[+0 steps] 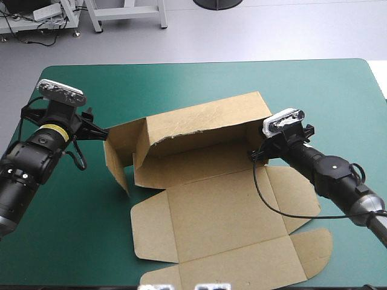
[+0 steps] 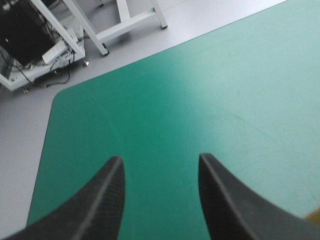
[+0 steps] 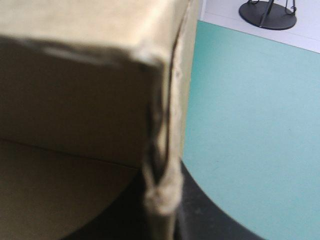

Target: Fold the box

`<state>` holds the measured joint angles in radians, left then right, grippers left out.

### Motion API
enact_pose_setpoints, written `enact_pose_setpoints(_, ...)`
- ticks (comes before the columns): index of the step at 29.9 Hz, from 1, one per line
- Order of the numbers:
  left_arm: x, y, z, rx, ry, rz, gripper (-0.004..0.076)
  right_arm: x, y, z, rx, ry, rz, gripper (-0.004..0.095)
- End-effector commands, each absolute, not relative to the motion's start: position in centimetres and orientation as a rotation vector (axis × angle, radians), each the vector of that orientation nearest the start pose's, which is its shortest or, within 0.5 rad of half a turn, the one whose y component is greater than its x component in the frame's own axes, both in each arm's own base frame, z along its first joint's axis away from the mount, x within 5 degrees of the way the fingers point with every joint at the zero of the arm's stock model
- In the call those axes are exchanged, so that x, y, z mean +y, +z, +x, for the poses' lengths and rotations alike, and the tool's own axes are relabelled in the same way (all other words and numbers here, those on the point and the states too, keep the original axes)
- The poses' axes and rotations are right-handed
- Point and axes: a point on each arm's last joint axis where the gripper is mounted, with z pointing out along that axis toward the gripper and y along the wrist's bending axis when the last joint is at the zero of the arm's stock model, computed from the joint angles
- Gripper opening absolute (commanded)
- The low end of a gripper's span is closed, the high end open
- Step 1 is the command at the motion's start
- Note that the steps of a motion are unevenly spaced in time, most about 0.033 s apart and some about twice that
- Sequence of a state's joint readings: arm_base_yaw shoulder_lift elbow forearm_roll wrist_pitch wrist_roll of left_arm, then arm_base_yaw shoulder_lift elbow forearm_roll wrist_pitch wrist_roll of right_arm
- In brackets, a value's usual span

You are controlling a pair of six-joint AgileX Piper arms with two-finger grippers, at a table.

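Observation:
The brown box [image 1: 224, 205] lies mid-table with its long back wall and left end flaps raised and its lid panel flat toward the near edge. My left gripper [image 1: 97, 128] hovers just left of the raised left flap. In the left wrist view it [image 2: 160, 160] stands open over bare cover, with only a sliver of the box [image 2: 314, 217] beside it. My right gripper [image 1: 257, 154] sits at the box's right end wall. In the right wrist view that gripper [image 3: 162, 180] is shut on the upright edge of the box [image 3: 75, 100], a black finger [image 3: 205, 215] showing on the outer side.
The teal-green cover [image 1: 199, 81] runs from behind the box to the table's far edge, with grey floor beyond. The rounded left far corner of the table [image 2: 57, 97] lies ahead of my left gripper. Flat side flaps [image 1: 311, 244] spread toward the near right.

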<state>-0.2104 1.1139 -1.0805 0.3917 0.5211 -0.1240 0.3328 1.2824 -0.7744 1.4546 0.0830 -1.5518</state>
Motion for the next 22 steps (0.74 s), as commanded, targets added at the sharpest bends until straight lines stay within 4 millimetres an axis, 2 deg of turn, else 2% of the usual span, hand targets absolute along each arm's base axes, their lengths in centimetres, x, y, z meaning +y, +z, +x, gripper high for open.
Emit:
enact_pose_setpoints(1,-1.7,41.2,24.0,1.862,0.132,0.232,0.0335,9.9,29.8,26.0,1.956,0.317,-0.545,-0.0025)
enact_pose_setpoints(4,-1.1,41.2,24.1,1.859,0.127,0.217,0.0335,8.8,30.0,26.5,2.099,0.357,-0.64,-0.0025)
enact_pose_setpoints(7,-0.9,41.1,24.0,1.875,0.138,0.217,0.0335,7.7,31.7,26.9,2.139,0.299,-0.66,-0.0025)
enact_pose_setpoints(11,-0.9,40.8,24.0,1.905,0.133,0.217,0.0335,6.9,35.4,26.7,2.182,0.252,-0.739,-0.0025)
enact_pose_setpoints(16,-0.9,40.5,23.9,1.935,0.143,0.225,0.0335,6.7,39.9,25.4,2.242,0.251,-0.822,-0.0025)
enact_pose_setpoints(19,-0.8,40.3,23.9,1.954,0.145,0.227,0.0335,6.4,41.2,25.2,2.298,0.226,-0.821,-0.0025)
enact_pose_setpoints(22,-0.8,40.2,23.8,1.97,0.148,0.229,0.0335,5.9,41.2,25.9,2.415,0.169,-0.819,-0.0025)
